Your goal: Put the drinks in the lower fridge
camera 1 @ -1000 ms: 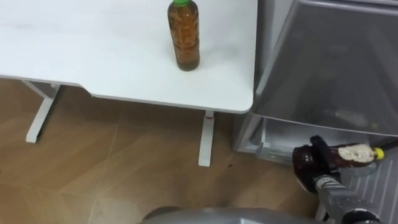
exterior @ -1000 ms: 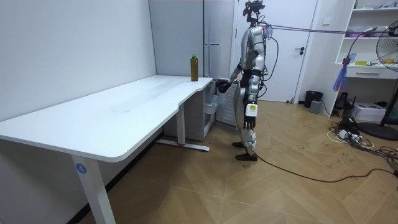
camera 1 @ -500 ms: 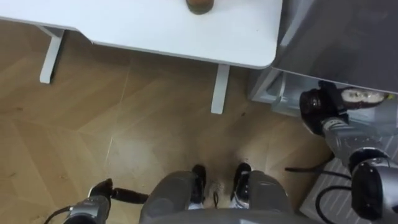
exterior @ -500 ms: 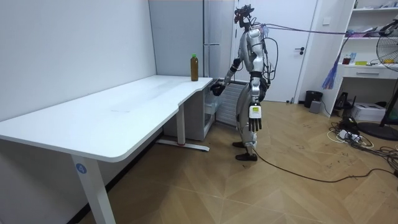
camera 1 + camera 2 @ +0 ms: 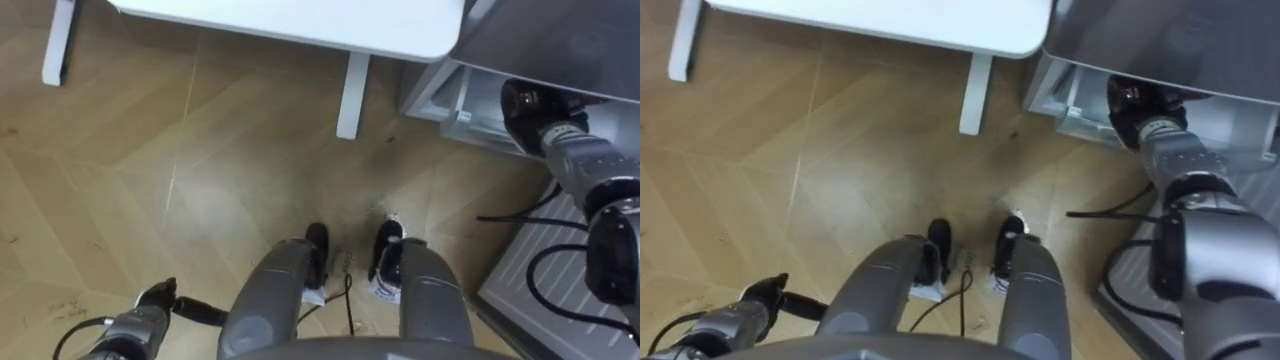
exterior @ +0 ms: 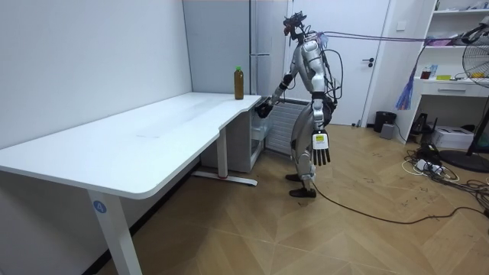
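The robot stands at the end of the long white table (image 6: 153, 137), before the tall grey fridge (image 6: 267, 46). Its right hand (image 5: 527, 103) is at the fridge's open lower compartment (image 5: 455, 95), partly under the grey front; whether it grips anything cannot be told. The amber drink bottle with a green cap (image 6: 238, 82) stands upright on the table's far corner, above that hand and apart from it. The left hand (image 6: 322, 147) hangs at the robot's side, fingers spread

Long white table (image 6: 153, 137) along the wall, one brown bottle (image 6: 238, 82) upright near its far end, wooden floor (image 6: 252, 237) beneath, grey fridge (image 6: 263, 38) standing just beside that end
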You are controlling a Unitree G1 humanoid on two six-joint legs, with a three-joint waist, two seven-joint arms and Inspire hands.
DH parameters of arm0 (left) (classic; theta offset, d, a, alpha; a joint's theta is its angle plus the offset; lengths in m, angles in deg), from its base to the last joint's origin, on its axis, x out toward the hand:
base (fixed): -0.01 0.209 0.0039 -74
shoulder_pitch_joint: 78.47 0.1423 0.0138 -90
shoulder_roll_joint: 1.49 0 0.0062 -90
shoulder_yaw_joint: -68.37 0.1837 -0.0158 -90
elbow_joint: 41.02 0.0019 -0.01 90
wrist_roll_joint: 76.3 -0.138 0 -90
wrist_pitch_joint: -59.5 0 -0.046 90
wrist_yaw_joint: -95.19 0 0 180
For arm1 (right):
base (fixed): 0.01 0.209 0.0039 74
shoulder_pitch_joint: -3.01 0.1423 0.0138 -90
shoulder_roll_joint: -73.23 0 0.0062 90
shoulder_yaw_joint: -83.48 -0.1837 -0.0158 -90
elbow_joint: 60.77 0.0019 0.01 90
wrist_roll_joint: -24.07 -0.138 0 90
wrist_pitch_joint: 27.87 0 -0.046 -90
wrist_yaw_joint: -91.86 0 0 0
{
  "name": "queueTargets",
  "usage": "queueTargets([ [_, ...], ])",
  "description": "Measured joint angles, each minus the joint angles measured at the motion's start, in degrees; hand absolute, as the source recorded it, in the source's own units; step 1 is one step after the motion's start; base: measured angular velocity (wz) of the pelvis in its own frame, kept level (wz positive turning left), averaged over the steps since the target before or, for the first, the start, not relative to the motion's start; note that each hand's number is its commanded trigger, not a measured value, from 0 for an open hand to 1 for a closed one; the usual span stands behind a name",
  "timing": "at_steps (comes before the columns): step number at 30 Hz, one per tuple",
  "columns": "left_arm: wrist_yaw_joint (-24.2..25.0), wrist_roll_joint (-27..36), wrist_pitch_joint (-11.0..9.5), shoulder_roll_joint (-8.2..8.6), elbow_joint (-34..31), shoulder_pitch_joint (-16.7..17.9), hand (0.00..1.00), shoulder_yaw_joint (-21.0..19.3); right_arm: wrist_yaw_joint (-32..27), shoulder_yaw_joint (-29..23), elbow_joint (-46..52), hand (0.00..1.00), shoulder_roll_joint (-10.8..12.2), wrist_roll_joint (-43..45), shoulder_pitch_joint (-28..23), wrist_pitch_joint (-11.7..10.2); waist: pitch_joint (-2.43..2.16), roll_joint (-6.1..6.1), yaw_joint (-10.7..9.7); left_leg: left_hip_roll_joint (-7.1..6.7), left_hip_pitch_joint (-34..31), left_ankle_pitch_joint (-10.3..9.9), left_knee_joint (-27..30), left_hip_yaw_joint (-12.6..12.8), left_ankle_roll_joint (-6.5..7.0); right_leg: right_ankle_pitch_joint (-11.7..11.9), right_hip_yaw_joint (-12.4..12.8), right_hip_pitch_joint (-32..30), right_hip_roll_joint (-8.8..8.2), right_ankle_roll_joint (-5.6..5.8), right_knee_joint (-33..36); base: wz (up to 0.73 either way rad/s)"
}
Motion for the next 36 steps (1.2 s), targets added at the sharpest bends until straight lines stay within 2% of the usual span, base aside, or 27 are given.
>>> queueTargets([
  [5, -0.04, 0.01, -0.23, -0.11, -0.03, -0.02, 0.00, 0.00, -0.35, 0.19, -0.44, 0.00, -1.58, -1.58, 0.04, 0.02, -0.06, 0.11, 0.90, 0.18, -0.18, 0.02, -0.10, 0.41, 0.03, 0.03, 0.07, -0.27, 0.08, 0.01, -0.14, 0.00],
  [10, -0.13, 0.04, -0.35, -0.10, -0.35, -0.48, 0.00, 0.01, -0.76, 3.17, -0.45, 0.00, -3.46, -1.37, 0.04, -0.13, -0.09, 0.32, 1.28, 0.36, -0.05, 0.05, -0.33, 1.11, 0.07, 0.02, 0.13, -0.27, 0.06, 0.01, -0.12, 0.00],
  [21, -0.09, -0.05, -0.40, -0.26, -0.37, -0.50, 0.00, 0.02, -1.32, 3.73, -0.69, 0.00, -3.73, -0.92, -0.02, -0.13, -0.10, 1.22, 1.18, 0.25, 1.88, 0.28, -1.95, 1.22, 0.16, -0.01, 0.04, 1.46, -0.04, 0.06, -0.79, 0.00],
  [26, 0.03, -0.05, -0.41, -0.21, -0.20, 0.01, 0.00, -0.05, -1.31, 3.91, -3.89, 0.00, -3.63, -0.87, -1.12, -0.05, -0.09, 1.32, 1.35, 0.26, 6.29, 1.02, -4.70, 1.16, 0.00, 0.07, -0.56, 5.81, 0.15, 0.20, -3.36, 0.03],
  [32, 0.60, 0.01, -0.94, 0.08, -0.51, -0.13, 0.00, -1.49, -0.59, 3.40, -5.45, 0.00, -3.58, 1.14, -4.71, 1.27, -0.12, 1.34, 0.96, 0.56, 11.11, 1.15, -7.31, 1.23, -0.05, -0.07, -1.71, 11.22, 0.54, 0.50, -6.50, 0.04],
  [36, 1.06, 0.01, -1.30, -0.09, -0.62, -0.09, 0.00, -1.54, 0.45, 3.42, -5.40, 0.00, -3.57, 2.01, -6.43, 1.87, -0.19, 1.19, 0.54, 0.55, 13.49, 1.15, -8.53, 1.28, -0.05, 0.05, -1.77, 13.82, 0.82, 1.09, -7.99, -0.01],
])
